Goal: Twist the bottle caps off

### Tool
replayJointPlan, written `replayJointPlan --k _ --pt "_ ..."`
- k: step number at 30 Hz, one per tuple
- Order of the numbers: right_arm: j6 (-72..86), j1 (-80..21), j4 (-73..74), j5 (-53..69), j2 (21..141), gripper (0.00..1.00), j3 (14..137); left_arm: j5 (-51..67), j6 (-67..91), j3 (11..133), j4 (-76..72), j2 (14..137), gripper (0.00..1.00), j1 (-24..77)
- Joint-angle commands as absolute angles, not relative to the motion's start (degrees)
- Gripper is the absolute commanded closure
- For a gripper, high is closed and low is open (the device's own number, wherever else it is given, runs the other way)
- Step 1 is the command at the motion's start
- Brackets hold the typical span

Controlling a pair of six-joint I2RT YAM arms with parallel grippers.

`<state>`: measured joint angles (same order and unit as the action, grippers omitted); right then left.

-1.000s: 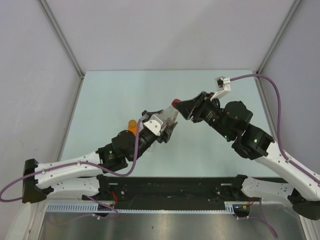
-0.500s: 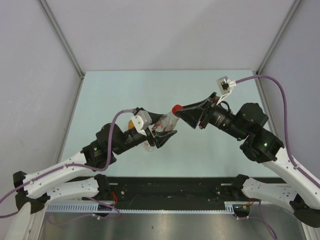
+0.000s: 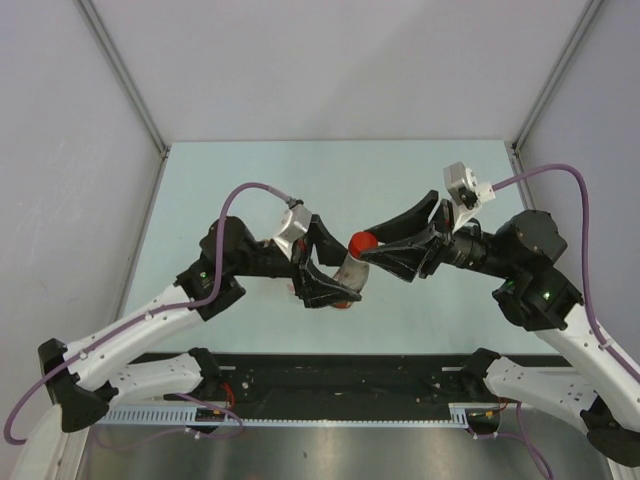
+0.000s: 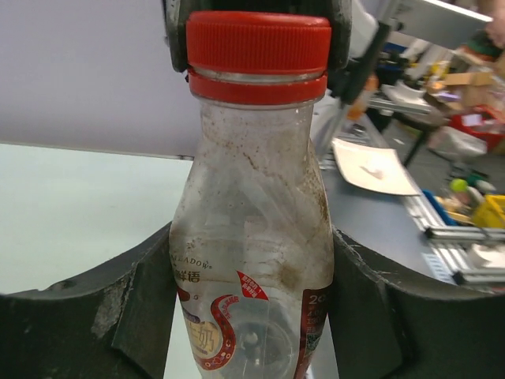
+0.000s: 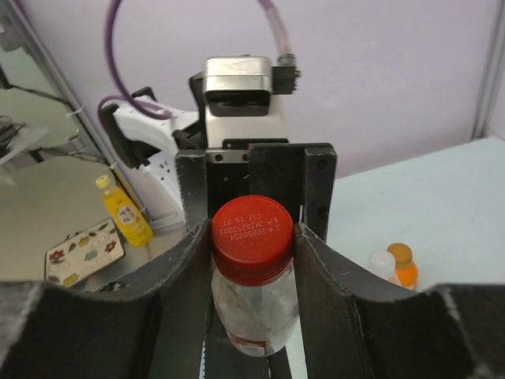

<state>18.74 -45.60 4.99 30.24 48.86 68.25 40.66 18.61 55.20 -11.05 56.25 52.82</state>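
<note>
A clear bottle with a reddish label band (image 4: 252, 237) is held off the table between both arms. It also shows in the top view (image 3: 350, 270) and the right wrist view (image 5: 254, 308). Its red cap (image 5: 252, 233) (image 4: 258, 55) (image 3: 362, 243) sits on the neck. My left gripper (image 4: 252, 316) (image 3: 335, 285) is shut on the bottle's body. My right gripper (image 5: 252, 245) (image 3: 372, 246) is shut on the red cap, one finger on each side. An orange-capped bottle (image 5: 404, 264) and a white-capped bottle (image 5: 381, 264) stand on the table behind; the left arm hides them in the top view.
The pale green table (image 3: 250, 180) is bounded by grey walls at the back and both sides. Both arms meet over its middle. A purple cable (image 3: 250, 190) loops above the left wrist. A yellow bottle (image 5: 122, 209) and clutter lie off the table.
The left arm has lifted and swung, bringing the bottle from tilted to more upright and a little nearer. The right gripper has followed and stays around the red cap.
</note>
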Motion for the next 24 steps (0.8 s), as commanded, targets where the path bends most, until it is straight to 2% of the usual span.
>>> replayJointPlan --k 1,9,15,21,24 --pt "14.0 -43.9 5.3 40.1 49.5 1.00 67.4 58.8 27.9 57.7 -23.3 57.5 1.00 51.7" --pt "13.4 -39.6 6.0 49.6 48.8 1.00 67.3 66.3 33.6 58.2 -29.4 60.5 1.00 49.5" --pt "13.1 -37.5 5.4 57.6 49.1 1.00 67.3 72.8 42.9 57.9 -40.3 64.2 1.00 49.0" --pt "11.1 -37.4 5.9 63.3 49.3 1.00 67.4 75.7 58.0 57.3 -56.9 67.9 1.00 49.0" --pt "9.4 -37.3 6.8 66.4 49.0 1.00 67.4 76.3 66.7 57.5 -70.0 70.3 1.00 49.0"
